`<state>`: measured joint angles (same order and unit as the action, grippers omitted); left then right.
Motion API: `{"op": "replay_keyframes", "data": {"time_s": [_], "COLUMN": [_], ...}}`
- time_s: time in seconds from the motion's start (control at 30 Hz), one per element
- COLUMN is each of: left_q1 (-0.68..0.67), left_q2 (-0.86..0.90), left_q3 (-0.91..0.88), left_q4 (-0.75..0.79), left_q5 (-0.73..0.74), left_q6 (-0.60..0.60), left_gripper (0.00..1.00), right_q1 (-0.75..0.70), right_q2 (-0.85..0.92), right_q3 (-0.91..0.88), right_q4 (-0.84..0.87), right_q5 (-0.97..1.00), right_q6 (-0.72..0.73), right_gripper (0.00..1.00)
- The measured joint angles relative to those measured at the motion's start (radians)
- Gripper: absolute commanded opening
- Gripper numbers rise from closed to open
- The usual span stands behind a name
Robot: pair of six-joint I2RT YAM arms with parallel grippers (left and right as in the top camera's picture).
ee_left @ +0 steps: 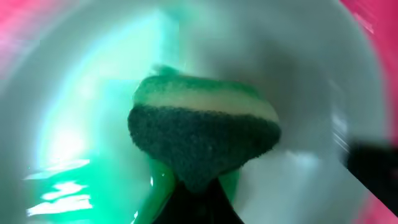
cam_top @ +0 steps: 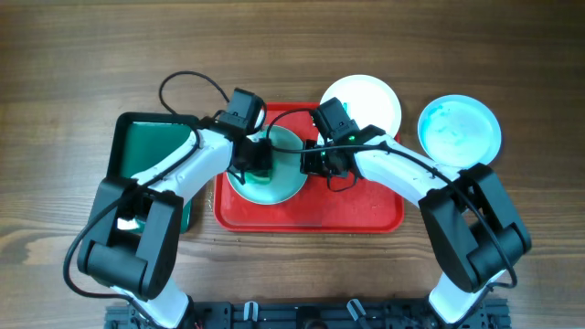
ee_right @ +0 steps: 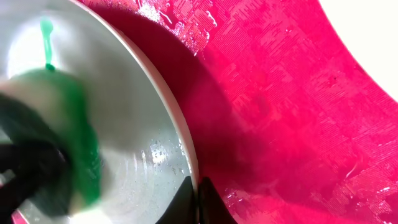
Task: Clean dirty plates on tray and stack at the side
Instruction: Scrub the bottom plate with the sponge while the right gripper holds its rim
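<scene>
The centre plate (cam_top: 283, 178) lies on the left half of the red tray (cam_top: 366, 215), between the two arms and streaked with teal-green liquid. The left end effector (cam_top: 257, 161) reaches down into its bowl, pinching a green scouring sponge (ee_left: 202, 140). In the left wrist view the sponge's dark abrasive face is turned to the camera and its long axis runs across the plate; only a dark trace of the fingers shows beneath it. The right end effector (ee_right: 199, 198) sits at the plate's right edge, its fingers pressed together on the rim, one inside and one outside. The rim casts a shadow on the wet tray, so that side may be slightly raised, though I cannot tell for certain. The plate is round with no long axis, so what matters is that its unwiped area lies left of the right end effector and directly under the left one: the left arm scrubs while the right steadies. A far plate (cam_top: 361, 102), with a streak of green liquid on it, sits at the tray's back right corner. A right-hand plate (cam_top: 460, 128), filmed with teal, rests on the wooden surface (cam_top: 73, 55) apart from the tray. Both are nearer the right arm. A dark green tray (cam_top: 151, 146) lies at the left.
</scene>
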<state>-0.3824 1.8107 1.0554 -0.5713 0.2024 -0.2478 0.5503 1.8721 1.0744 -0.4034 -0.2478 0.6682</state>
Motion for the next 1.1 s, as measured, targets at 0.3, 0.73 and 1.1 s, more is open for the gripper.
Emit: {"op": "replay_keyframes", "data": {"time_s": [0.3,0.73,1.1], "left_q1": [0.010,0.071,0.055], "left_q2": [0.001,-0.005,0.006], "left_q3": [-0.025,-0.003,-0.030], "left_q4": [0.038,0.006,-0.016], "left_q5": [0.138,-0.133,0.289], "left_q6": [0.032,-0.181,0.057], "left_gripper": [0.04,0.04,0.04], "right_q1": [0.000,0.001,0.002], "right_q2": [0.000,0.002,0.002], "right_q3": [0.000,0.000,0.000], "right_q4": [0.002,0.009,0.005], "right_q5": [-0.001,-0.019,-0.021], "right_q6": [0.000,0.000,-0.011], "right_gripper": [0.04,0.04,0.04]}}
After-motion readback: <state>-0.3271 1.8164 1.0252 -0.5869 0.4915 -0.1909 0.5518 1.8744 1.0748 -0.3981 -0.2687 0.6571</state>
